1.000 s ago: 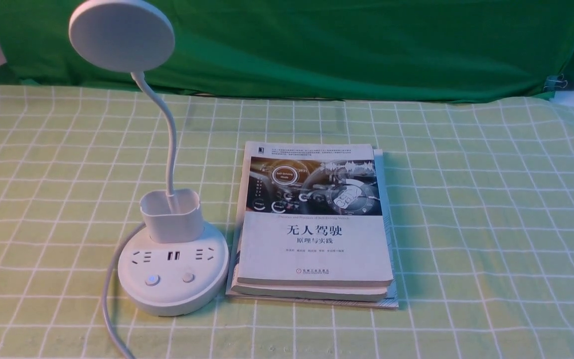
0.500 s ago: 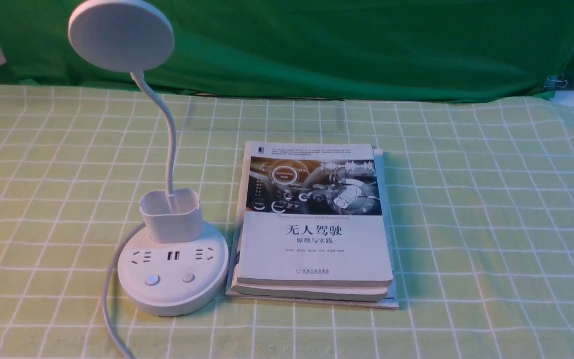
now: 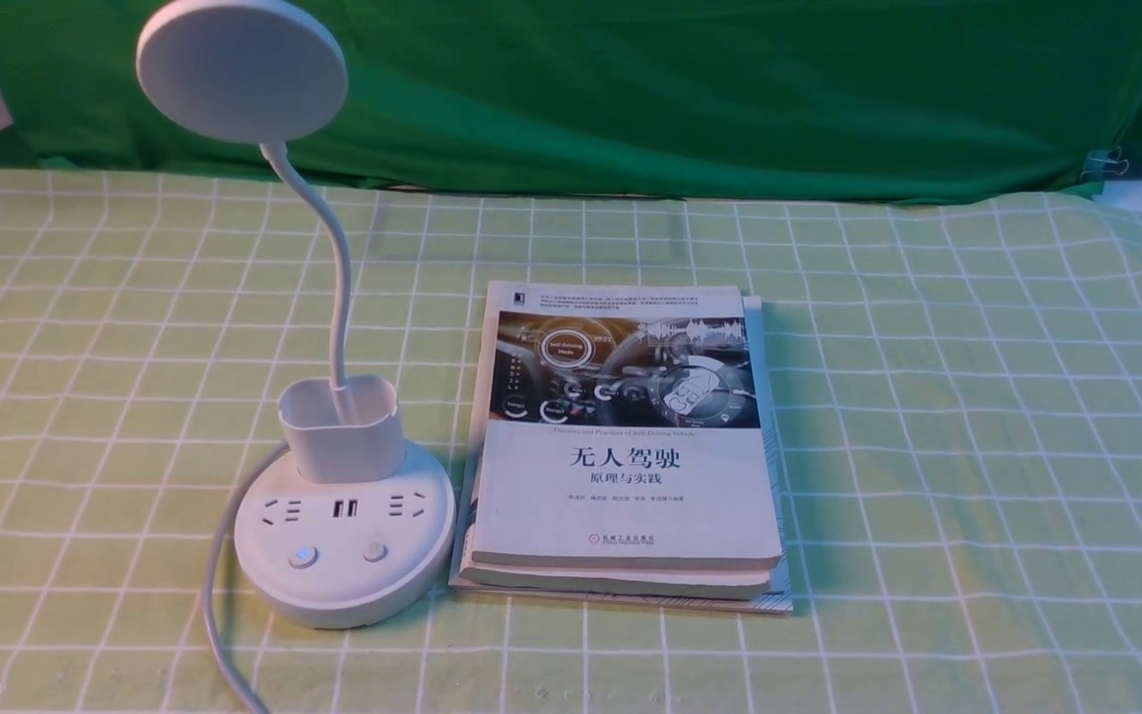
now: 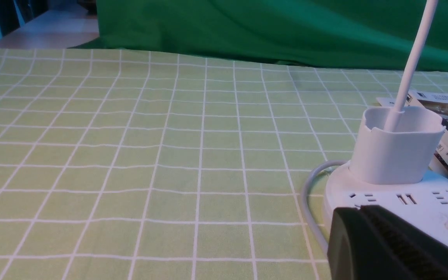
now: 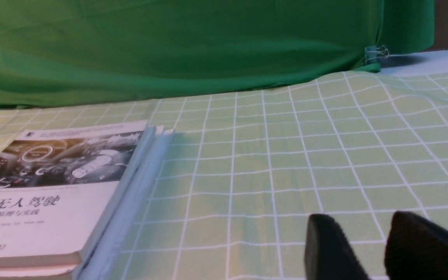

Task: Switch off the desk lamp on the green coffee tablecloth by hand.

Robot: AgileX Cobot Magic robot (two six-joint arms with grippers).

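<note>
Only the dark tip of the left end effector [image 4: 354,217] has moved since the earlier frame, slipping slightly toward the front view's left edge. Its fingertips look closed together, with nothing visible between them. The right end effector [image 5: 356,225] has its fingers parted and empty, above the cloth. The white desk lamp [image 3: 343,535] stands upright on the light yellow-green grid tablecloth [image 3: 928,446], left of the stacked books [image 3: 621,496], its left button [image 3: 302,556] glowing bluish. A grey power cord [image 3: 211,605] curves around the base's left side. Behind hangs a dark green cloth [image 3: 630,89].
</note>
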